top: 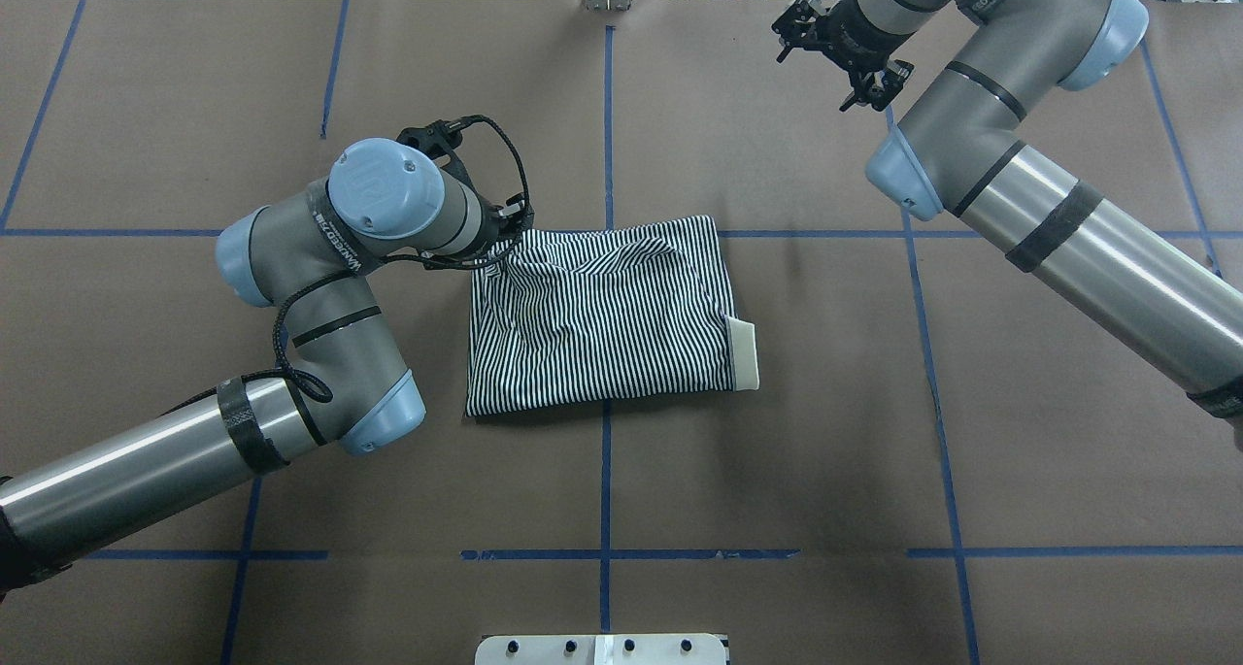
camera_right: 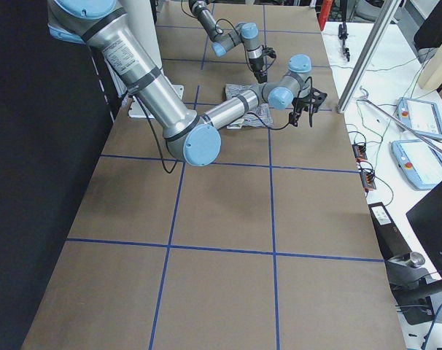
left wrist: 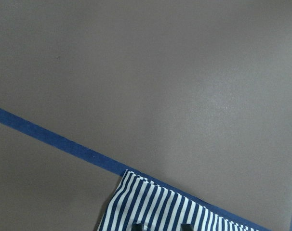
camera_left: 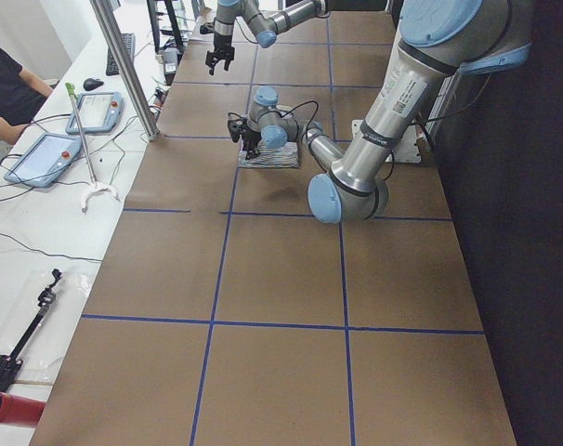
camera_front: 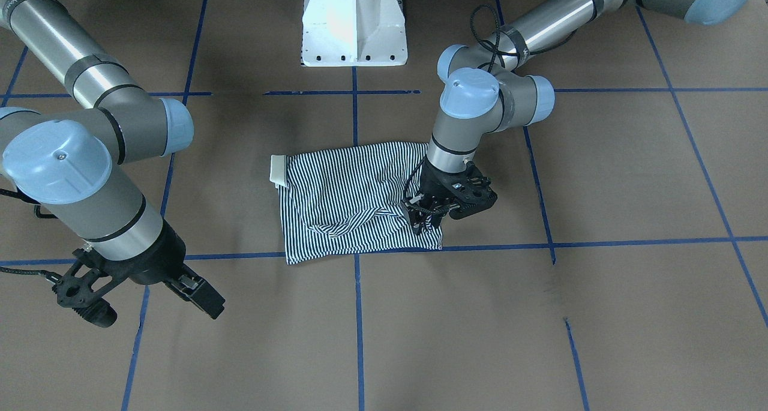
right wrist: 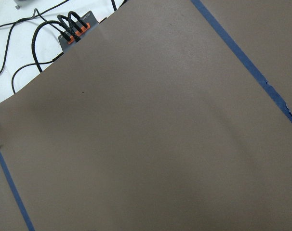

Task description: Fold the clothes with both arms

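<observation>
Final fold is judged in hand: polo shirt (camera_front: 354, 201) corner is covered by left gripper (camera_front: 426, 219), grip cannot be told; right gripper (camera_front: 150, 303) is parked spread, well away; corner flattening is needed next.

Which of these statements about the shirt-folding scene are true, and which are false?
1. The striped shirt lies on the table. True.
2. The right gripper touches the shirt. False: it hangs well apart from it, over bare table.
3. A cream collar pokes out at one edge of the shirt. True.
4. The right gripper is shut. False: it is wide open.
5. The left gripper is down at a corner of the shirt. True.
</observation>
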Motion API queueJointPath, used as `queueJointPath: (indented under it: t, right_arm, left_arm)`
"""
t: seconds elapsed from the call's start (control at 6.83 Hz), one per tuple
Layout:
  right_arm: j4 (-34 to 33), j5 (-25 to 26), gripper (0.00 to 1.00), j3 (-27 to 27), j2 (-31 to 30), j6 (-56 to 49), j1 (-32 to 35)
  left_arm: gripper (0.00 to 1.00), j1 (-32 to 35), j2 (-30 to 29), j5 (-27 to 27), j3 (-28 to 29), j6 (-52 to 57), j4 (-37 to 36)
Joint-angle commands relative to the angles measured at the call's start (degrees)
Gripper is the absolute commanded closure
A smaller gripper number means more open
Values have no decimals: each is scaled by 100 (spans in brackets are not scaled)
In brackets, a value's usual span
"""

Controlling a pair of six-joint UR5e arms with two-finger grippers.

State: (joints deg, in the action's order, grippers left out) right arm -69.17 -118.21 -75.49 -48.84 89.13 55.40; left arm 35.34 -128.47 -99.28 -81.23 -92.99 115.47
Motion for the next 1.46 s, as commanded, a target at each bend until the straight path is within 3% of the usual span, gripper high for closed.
queueJointPath:
  t: [0.0, 1.02, 1.17, 1.32]
  right_arm:
    - [0, 8, 0, 0, -20, -1, -3]
    - [18, 35, 0, 8, -117, -106, -12]
    - [18, 35, 0, 17, -117, -107, -3]
    - [18, 35, 0, 17, -117, -107, -3]
  left_arm:
    - [32, 0, -37, 14, 54, -35, -7]
    - [36, -88, -134, 14, 231, -70, -15]
    - [62, -88, -143, 5, 222, -79, -15]
    - [100, -80, -134, 5, 213, -79, -15]
